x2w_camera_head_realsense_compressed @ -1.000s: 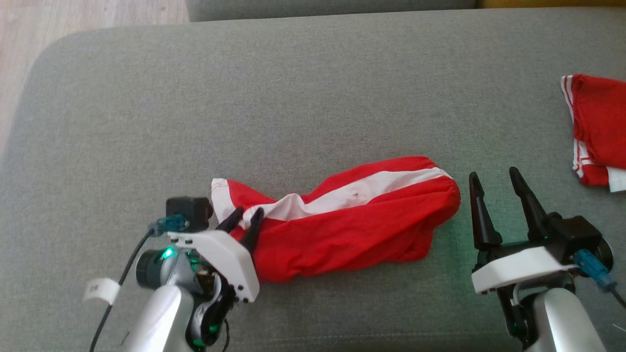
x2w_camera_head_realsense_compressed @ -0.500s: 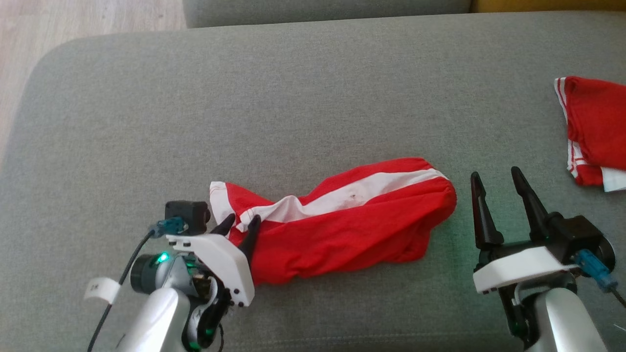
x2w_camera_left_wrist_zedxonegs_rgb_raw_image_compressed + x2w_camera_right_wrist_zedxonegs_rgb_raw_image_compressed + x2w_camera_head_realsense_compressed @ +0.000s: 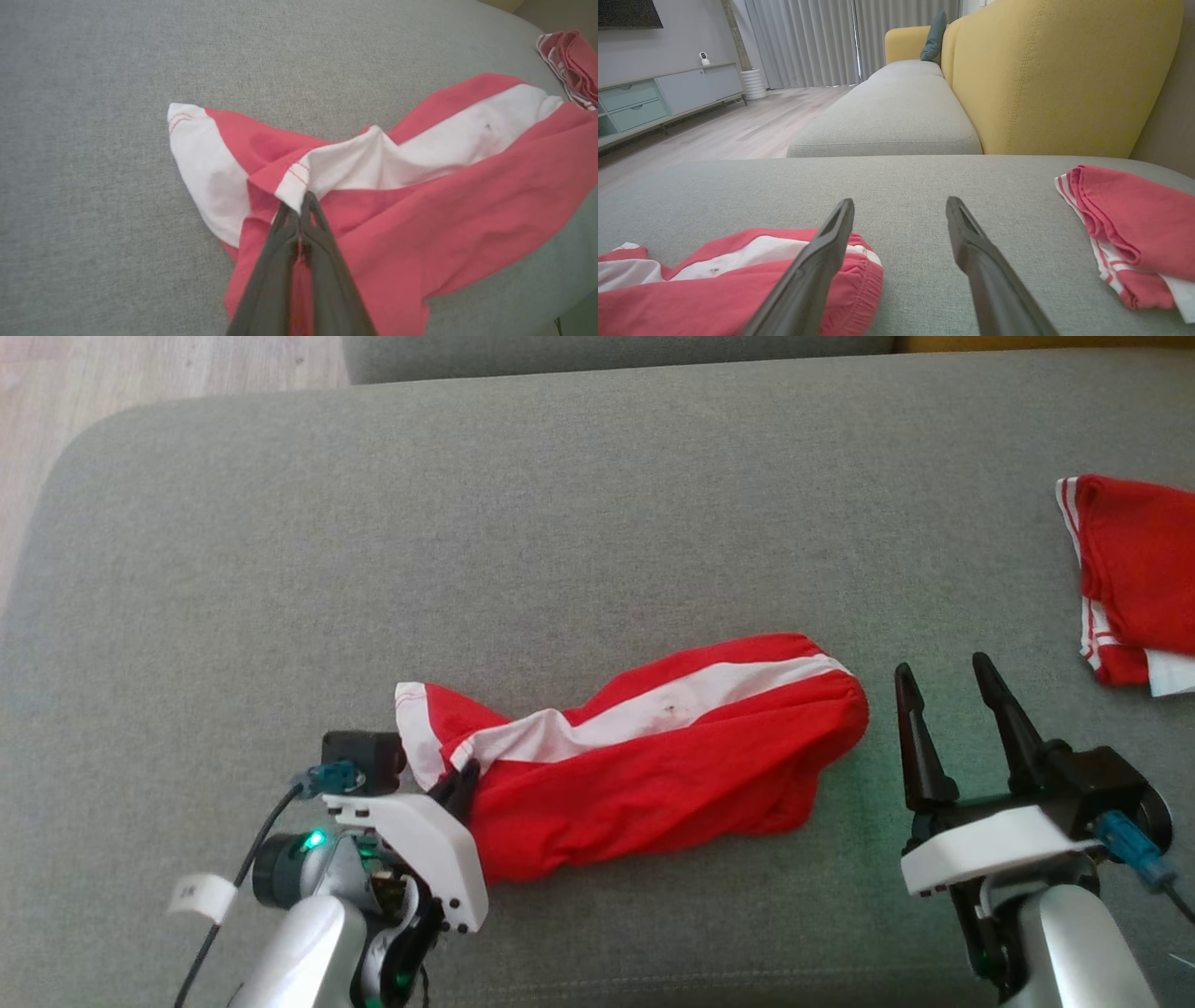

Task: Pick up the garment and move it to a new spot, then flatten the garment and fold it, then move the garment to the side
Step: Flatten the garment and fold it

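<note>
A red garment (image 3: 672, 765) with a white stripe lies crumpled lengthwise on the grey cushion (image 3: 467, 541). My left gripper (image 3: 459, 777) is at its left end, shut on a white hem corner of the garment (image 3: 420, 186); in the left wrist view the two fingertips (image 3: 299, 205) pinch the fabric fold. Just right of the garment's gathered waistband end stands my right gripper (image 3: 943, 677), open, with nothing between its fingers. From the right wrist, the garment (image 3: 714, 284) lies at the lower left, behind the left finger of that gripper (image 3: 901, 210).
Another red and white folded cloth (image 3: 1134, 579) lies at the cushion's far right edge (image 3: 1125, 228). A second grey cushion and a yellow sofa back (image 3: 1055, 70) lie beyond. Wooden floor (image 3: 37, 392) shows past the cushion's left corner.
My left gripper has closed from open onto the garment's white hem corner. The right gripper has stayed open and still. The head camera shifted slightly.
</note>
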Robot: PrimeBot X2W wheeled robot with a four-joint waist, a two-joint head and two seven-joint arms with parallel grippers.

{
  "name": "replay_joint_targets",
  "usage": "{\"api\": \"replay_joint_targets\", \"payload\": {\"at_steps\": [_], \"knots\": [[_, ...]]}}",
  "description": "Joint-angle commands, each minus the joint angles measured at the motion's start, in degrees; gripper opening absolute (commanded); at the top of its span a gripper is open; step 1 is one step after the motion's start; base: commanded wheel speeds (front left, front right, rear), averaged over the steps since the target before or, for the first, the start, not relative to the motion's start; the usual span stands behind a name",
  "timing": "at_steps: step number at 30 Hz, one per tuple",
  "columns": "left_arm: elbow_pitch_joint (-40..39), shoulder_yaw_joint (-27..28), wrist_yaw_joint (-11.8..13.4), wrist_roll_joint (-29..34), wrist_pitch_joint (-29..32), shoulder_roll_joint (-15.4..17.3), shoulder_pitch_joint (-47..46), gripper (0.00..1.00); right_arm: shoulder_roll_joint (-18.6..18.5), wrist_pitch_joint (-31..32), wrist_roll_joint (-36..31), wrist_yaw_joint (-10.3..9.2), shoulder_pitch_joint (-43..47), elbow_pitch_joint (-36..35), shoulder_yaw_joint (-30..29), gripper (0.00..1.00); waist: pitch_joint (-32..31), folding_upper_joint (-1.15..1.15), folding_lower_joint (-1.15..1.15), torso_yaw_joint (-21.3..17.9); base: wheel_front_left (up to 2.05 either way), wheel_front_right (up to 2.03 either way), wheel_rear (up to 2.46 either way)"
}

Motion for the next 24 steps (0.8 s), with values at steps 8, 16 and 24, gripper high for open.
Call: {"api": "replay_joint_targets", "payload": {"at_steps": [8,16,24], "knots": [[-3.46,3.16,0.70,-0.73,-4.70,0.39,-1.28,0.00,-0.15,4.75,-1.56,0.37,-4.13,-1.82,-0.68,1.00,0.08,0.00,0.00,0.65,0.00,0.00,0.00],[-6.02,3.10,1.30,-1.61,-6.56,0.06,2.30,0.00,-7.60,21.88,5.94,0.37,-10.59,-1.02,0.48,1.00,0.87,0.00,0.00,2.61,0.00,0.00,0.00],[-6.14,2.06,1.33,-1.73,-7.59,-0.85,1.22,0.00,-16.80,38.30,19.31,0.37,-18.00,3.15,8.11,1.00,2.43,0.00,0.00,3.79,0.00,0.00,0.00]]}}
